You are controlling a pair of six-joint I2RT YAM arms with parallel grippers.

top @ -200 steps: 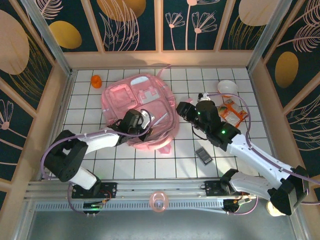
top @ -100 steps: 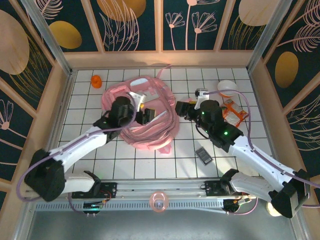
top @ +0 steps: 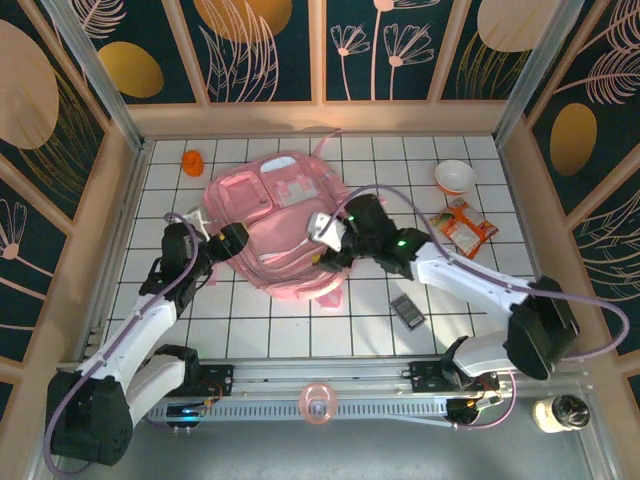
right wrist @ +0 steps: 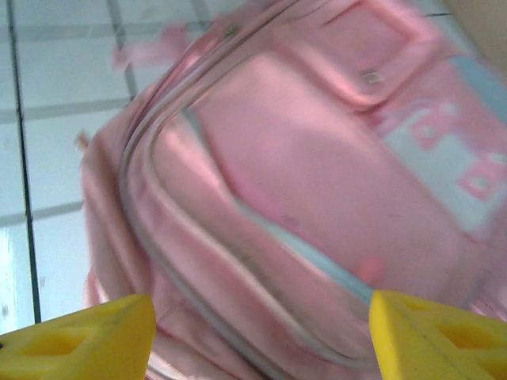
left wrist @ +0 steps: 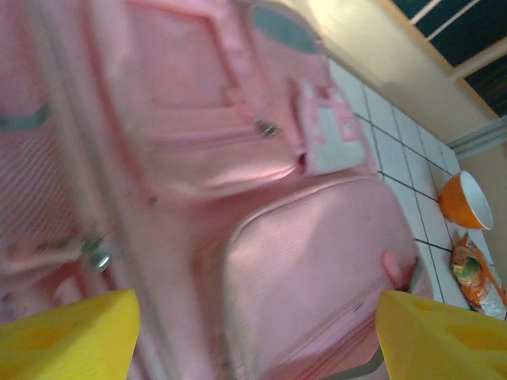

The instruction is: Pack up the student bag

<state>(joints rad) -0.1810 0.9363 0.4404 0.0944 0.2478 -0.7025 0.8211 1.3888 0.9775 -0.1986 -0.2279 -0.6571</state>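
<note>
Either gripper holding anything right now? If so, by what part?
Nothing is held. The left gripper and right gripper are both open at the student bag, fingers spread with no fabric pinched between them.

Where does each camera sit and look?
Top external: up high behind the robot, looking down at the white tiled table; left arm and right arm show.
Left wrist: on the left arm, facing the soft pink fabric backpack; left end effector shows.
Right wrist: on the right arm, facing the backpack; right end effector shows.
Shared: all three see the backpack.

a lab test cell: gridded table (top: 300,330) walled by leaf-patterned panels (top: 250,60), aluminium rail (top: 350,382).
</note>
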